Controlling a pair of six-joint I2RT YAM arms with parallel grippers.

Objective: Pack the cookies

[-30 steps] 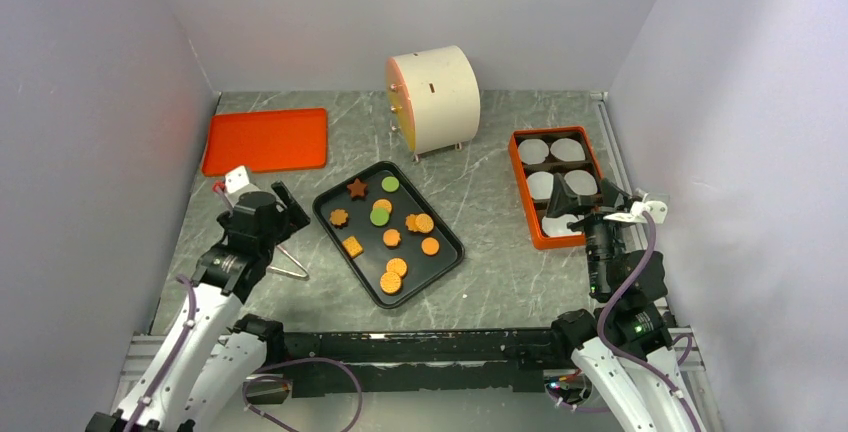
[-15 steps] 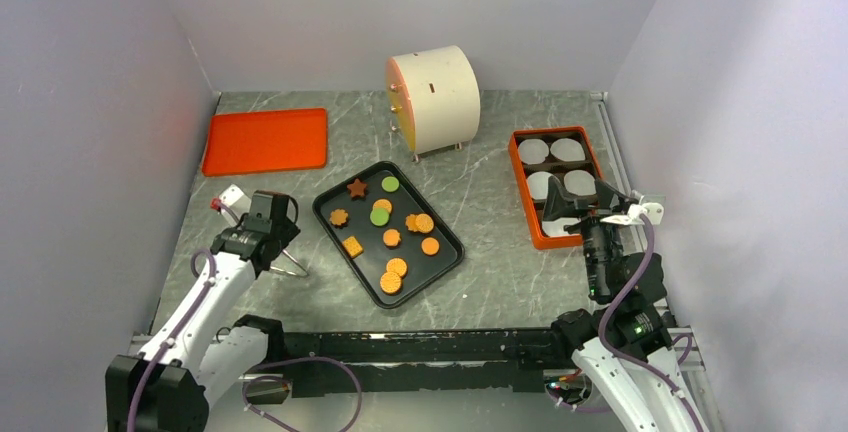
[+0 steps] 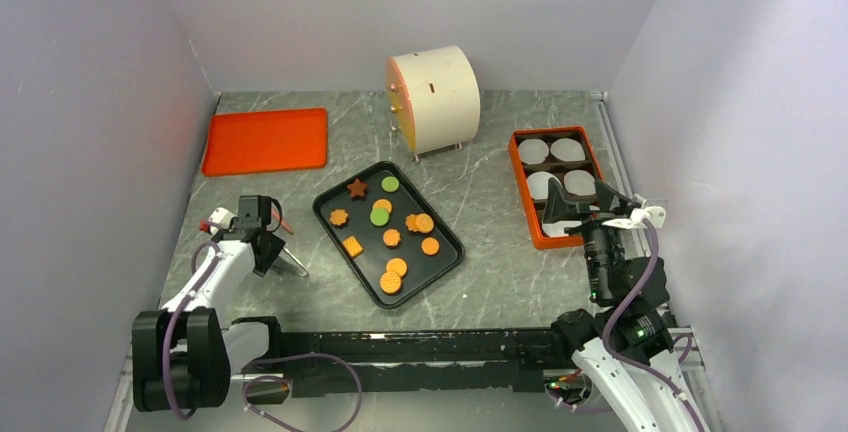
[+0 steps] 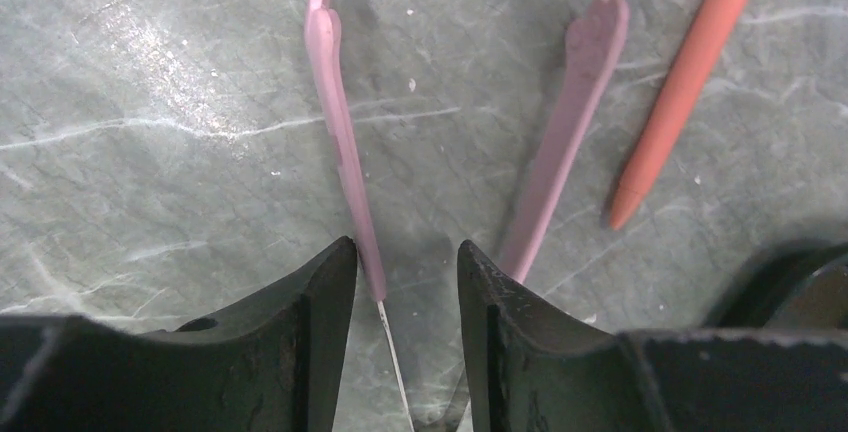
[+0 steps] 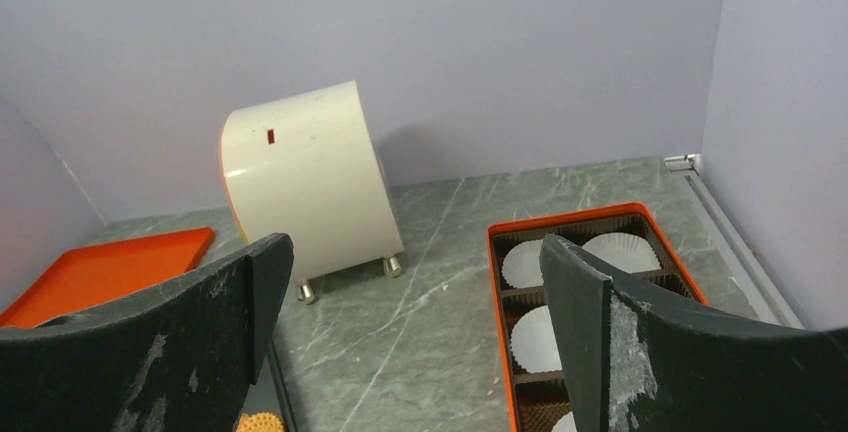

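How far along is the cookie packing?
Done: nothing; all cookies lie on the black tray, and the orange box shows only white liners. In hand: left end effector straddles the tongs, grip unclear. Left: moving every cookie; right end effector open, empty.

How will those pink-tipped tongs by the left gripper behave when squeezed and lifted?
Probably springy: the tongs are thin arms splayed in a V, so they should flex shut. Likely light; the bare metal near the left gripper may slip.
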